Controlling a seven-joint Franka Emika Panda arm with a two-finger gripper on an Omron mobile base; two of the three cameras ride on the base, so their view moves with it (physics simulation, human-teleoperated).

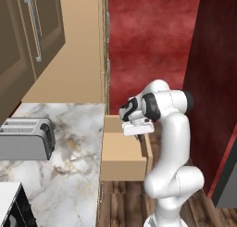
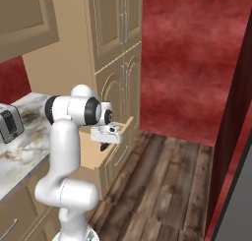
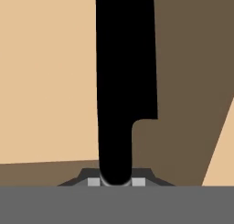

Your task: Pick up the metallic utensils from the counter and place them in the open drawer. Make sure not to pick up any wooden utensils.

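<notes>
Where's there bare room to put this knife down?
The drawer floor looks bare beneath the gripper, which holds the knife. The counter is free between the toaster and its drawer-side edge. The toaster end is crowded.

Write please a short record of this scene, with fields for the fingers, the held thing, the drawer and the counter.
fingers: gripper shut on the black knife
held thing: knife, blade pointing away from the hand
drawer: open drawer, light tan wood, below the gripper
counter: marble counter with a toaster on it
</notes>
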